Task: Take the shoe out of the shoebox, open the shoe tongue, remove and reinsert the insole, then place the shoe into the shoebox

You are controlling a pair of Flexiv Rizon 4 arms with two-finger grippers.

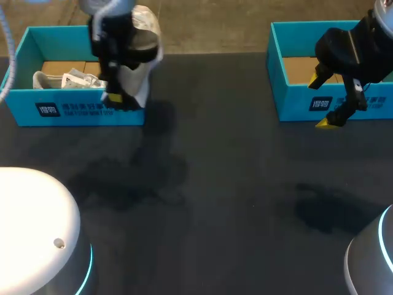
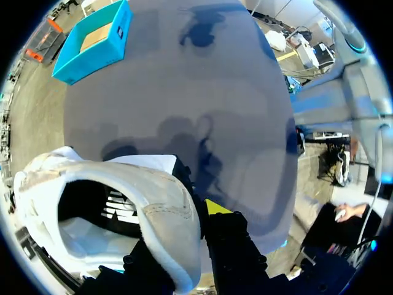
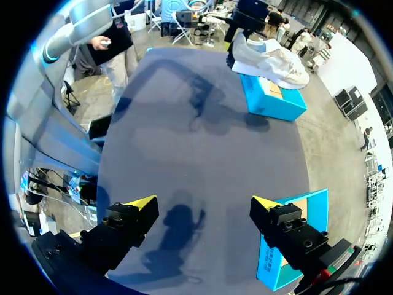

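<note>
**Q:** Where is the white shoe [image 2: 153, 190]?

**A:** Aloft over the right end of the left shoebox [image 1: 24, 107], hanging from the left gripper [image 1: 121, 100]. Its fingers are clamped on the rim of the shoe's opening, one inside and one outside.

**Q:** And the other arm?

**A:** The right gripper [image 3: 204, 203] hangs over the dark table [image 1: 215, 184], just in front of the right shoebox [image 1: 295, 104], jaws spread wide. A second shoe [image 1: 61, 80] lies inside the left shoebox.
</note>
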